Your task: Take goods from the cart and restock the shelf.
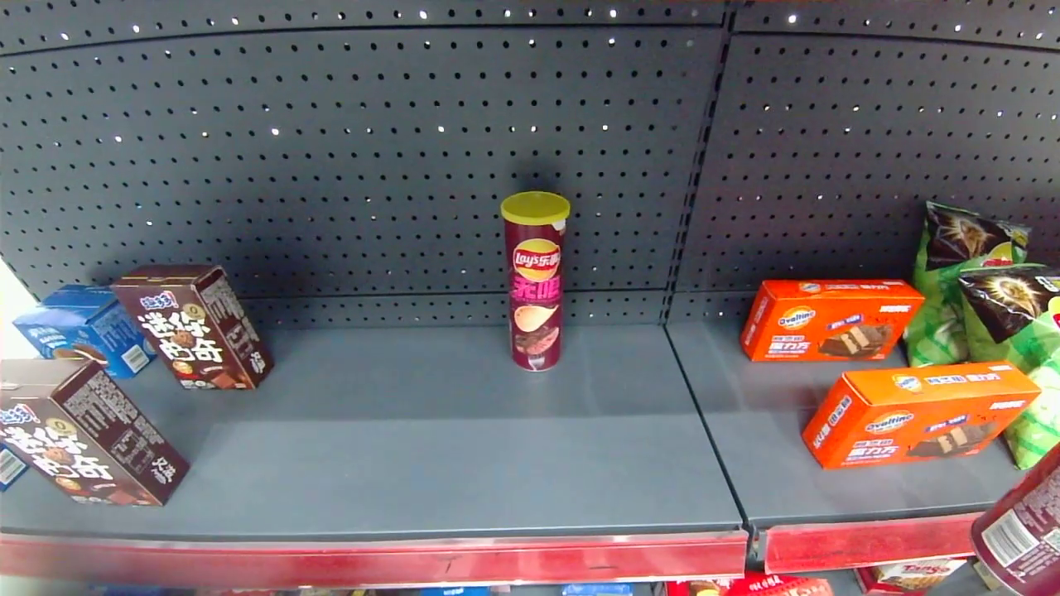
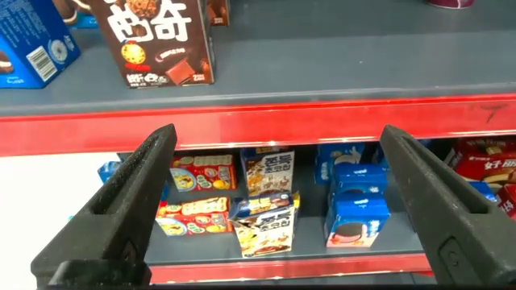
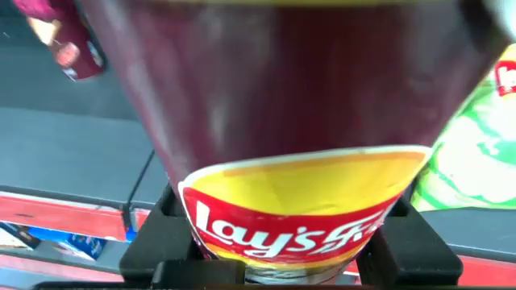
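A dark red chip can with a yellow lid [image 1: 535, 281] stands upright at the back of the grey shelf [image 1: 431, 447], near the middle. A second chip can [image 3: 290, 137] of the same kind sits between the fingers of my right gripper [image 3: 282, 262], which is shut on it. In the head view that held can [image 1: 1023, 526] pokes in at the lower right, in front of the shelf's red edge. My left gripper [image 2: 274, 213] is open with nothing between its fingers, below and in front of the shelf's red front strip [image 2: 322, 121].
Brown biscuit boxes [image 1: 195, 327] [image 1: 83, 430] and a blue box [image 1: 83, 327] occupy the shelf's left end. Two orange boxes [image 1: 828, 319] [image 1: 919, 414] and green snack bags [image 1: 977, 281] fill the right section. A lower shelf holds several small boxes [image 2: 266, 205]. Bare shelf surrounds the standing can.
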{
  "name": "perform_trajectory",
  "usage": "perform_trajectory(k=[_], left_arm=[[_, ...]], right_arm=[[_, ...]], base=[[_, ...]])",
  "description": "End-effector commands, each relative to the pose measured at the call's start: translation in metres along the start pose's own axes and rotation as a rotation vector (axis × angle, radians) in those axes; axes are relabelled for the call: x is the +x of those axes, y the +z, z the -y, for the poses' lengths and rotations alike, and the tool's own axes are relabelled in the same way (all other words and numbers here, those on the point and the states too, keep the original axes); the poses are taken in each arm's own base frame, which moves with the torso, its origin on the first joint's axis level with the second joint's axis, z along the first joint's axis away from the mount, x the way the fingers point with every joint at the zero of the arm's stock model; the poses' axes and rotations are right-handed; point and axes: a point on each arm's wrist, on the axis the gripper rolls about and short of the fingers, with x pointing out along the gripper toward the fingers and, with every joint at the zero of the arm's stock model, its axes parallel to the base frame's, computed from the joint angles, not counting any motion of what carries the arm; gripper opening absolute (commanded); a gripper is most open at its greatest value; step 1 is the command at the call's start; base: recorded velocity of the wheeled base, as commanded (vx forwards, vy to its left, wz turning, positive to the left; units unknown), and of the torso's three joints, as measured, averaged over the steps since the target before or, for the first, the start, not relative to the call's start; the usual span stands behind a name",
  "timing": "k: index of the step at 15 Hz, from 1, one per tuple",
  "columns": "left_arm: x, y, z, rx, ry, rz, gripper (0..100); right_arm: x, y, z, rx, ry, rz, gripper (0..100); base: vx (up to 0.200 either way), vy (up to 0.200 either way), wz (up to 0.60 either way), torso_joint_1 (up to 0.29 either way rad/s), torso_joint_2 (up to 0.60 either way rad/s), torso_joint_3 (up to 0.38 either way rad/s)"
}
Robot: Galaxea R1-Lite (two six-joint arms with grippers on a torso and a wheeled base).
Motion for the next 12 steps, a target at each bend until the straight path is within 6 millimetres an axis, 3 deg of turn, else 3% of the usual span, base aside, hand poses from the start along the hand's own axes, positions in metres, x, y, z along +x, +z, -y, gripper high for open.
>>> perform_trajectory(k=[1,4,6,12], left_arm=[[0.000,0.000,0.000,0.001,-0.001,-0.001,100],[0.000,0.000,0.000,-0.001,-0.001,0.000,100],[0.000,0.000,0.000,-0.001,0.001,0.000,100],[0.000,0.000,0.000,0.001,0.001,0.000,100]], right_arm=[[-0.014,0.002,-0.002,-0.009,-0.001,0.054,0],[-0.036,0.009,-0.006,-0.023,0.029,0.148,0],[-0.047,0.008,-0.010,-0.036,0.190,0.190,0],[-0.048,0.015,-0.012,-0.042,0.315,0.213,0]], base=[[0.000,0.000,0.00,0.000,0.00,0.000],[0.000,0.000,0.00,0.000,0.00,0.000],[0.000,0.000,0.00,0.000,0.00,0.000],[0.000,0.000,0.00,0.000,0.00,0.000]])
